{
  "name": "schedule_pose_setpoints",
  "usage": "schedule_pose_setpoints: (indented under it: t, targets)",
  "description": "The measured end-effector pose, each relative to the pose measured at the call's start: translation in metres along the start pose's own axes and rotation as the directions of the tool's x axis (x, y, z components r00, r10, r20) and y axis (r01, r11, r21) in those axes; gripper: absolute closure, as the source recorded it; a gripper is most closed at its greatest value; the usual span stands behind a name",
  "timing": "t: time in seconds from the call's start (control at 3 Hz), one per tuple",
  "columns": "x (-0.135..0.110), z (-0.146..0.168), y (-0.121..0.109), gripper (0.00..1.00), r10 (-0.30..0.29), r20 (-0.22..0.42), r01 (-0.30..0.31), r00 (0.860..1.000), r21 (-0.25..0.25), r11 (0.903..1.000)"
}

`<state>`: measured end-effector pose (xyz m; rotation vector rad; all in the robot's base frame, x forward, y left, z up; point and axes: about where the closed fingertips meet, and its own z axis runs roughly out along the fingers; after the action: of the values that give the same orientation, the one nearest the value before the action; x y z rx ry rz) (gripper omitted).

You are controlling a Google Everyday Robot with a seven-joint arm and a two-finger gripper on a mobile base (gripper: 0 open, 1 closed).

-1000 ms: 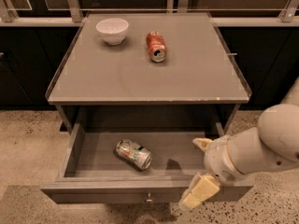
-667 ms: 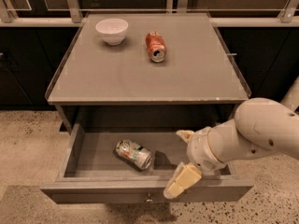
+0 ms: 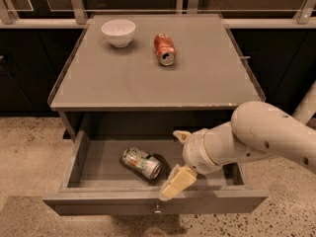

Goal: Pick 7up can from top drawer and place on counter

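Observation:
The 7up can [image 3: 142, 163] lies on its side on the floor of the open top drawer [image 3: 98, 202], left of centre. My gripper [image 3: 177, 160] is over the drawer just right of the can, with its fingers spread open and nothing between them. One pale fingertip [image 3: 173, 185] hangs near the drawer's front panel and the other [image 3: 180, 135] points to the drawer's back. The white arm comes in from the right. The grey counter [image 3: 197, 78] lies above the drawer.
A white bowl [image 3: 118, 32] stands at the counter's back left. A red-orange can [image 3: 165, 48] lies on its side beside it. Dark cabinets and a metal rail [image 3: 79, 4] stand behind. Speckled floor [image 3: 29, 157] lies on either side.
My gripper and arm have moved left over the open drawer, from its right end to just beside the 7up can. The can has not moved.

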<state>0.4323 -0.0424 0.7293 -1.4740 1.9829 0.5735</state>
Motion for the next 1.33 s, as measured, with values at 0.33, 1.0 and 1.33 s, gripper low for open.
schedule_pose_setpoints:
  t: [0.33, 1.0, 1.33]
  targets:
    - [0.013, -0.001, 0.004, 0.0, 0.072, -0.006, -0.072, 0.997, 0.03, 0.997]
    - [0.004, 0.04, -0.015, 0.0, 0.095, 0.056, -0.096, 0.994, 0.014, 0.9953]
    - [-0.013, 0.062, -0.03, 0.0, 0.076, 0.101, -0.078, 0.992, 0.007, 0.997]
